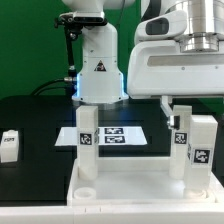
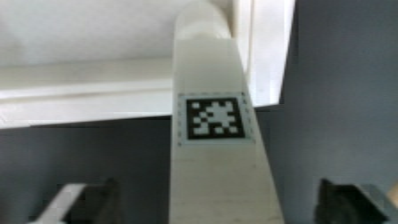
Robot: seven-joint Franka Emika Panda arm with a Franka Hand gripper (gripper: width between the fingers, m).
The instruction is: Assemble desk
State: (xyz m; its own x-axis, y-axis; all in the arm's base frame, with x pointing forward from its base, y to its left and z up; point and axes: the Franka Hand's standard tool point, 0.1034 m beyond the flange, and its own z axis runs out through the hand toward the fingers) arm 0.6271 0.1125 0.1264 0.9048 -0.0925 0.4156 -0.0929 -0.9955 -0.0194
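The desk top (image 1: pixel 130 205) lay along the near edge of the worktop (image 1: pixel 40 115), its raised rim facing the camera and its floor bare between the posts. A left leg (image 1: pixel 87 145) stood upright in it toward the exterior view's left. A right leg (image 1: pixel 200 150) stood upright toward the exterior view's right, with a slimmer-looking tagged post (image 1: pixel 181 135) just beside it. A loose leg (image 1: pixel 10 146) lay well apart on the dark worktop at the far left, with open surface between it and the marker board (image 1: pixel 115 135).

The claw (image 1: pixel 180 112) hung over the right-hand pair. In the wrist view the claw (image 2: pixel 217 200) stood wide. Its dark fingers (image 2: pixel 356 200) were clear of a straddled leg (image 2: pixel 214 70) on both sides, with visible gaps. I could not tell which of the two right-hand posts this was. The pale rim of the desk top (image 2: pixel 89 95) ran behind it.

Every leg bore square black-and-white tags, which were patterns only, with no readable writing. The robot base (image 1: pixel 98 80) behind carried a small warning triangle (image 1: pixel 99 68).
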